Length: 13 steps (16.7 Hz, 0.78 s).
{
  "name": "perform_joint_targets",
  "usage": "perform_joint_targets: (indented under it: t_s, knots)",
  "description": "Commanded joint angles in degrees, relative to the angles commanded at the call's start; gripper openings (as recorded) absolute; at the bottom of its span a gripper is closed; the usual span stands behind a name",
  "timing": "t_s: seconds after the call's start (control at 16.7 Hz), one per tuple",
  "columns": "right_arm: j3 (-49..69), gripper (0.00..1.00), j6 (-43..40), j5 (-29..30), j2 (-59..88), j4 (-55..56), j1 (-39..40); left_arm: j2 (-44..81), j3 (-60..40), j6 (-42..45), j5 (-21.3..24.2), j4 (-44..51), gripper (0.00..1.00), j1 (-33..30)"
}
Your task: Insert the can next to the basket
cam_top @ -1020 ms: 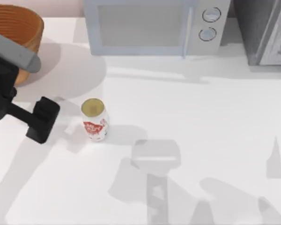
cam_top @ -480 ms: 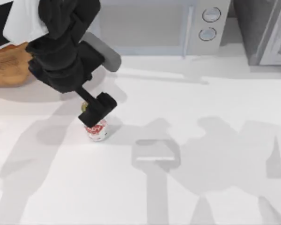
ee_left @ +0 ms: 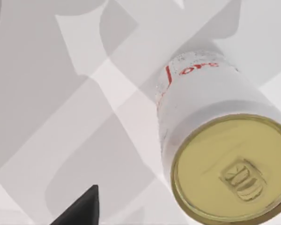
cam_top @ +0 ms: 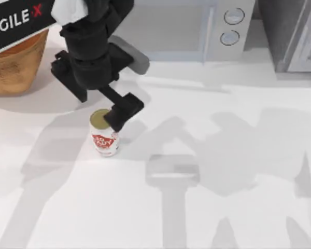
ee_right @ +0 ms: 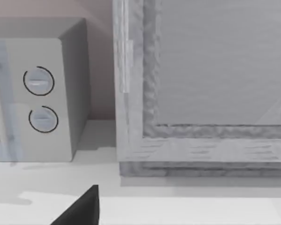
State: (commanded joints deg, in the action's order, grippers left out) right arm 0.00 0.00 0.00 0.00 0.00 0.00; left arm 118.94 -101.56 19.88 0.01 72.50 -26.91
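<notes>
My left gripper hovers at the can's gold top, on its 2 o'clock side. How far its fingers are apart I cannot tell; nothing looks held. The can stands upright on the table, left of centre. The basket sits well apart at 10 o'clock, with the microwave behind. Risk: an off-centre descent clips the rim and tips the can. The right arm is parked facing the microwave.
</notes>
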Motion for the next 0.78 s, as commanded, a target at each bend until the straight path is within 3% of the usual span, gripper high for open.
perform_joint_targets:
  t_s: [0.42, 0.78]
  knots:
    - [0.0, 1.0, 0.0, 0.0, 0.0, 0.0, 0.0, 0.32, -0.66, -0.13, 0.05, 0.29, 1.0, 0.13]
    - [0.0, 1.0, 0.0, 0.0, 0.0, 0.0, 0.0, 2.08, 6.68, -0.05, 0.1, -8.84, 1.0, 0.16]
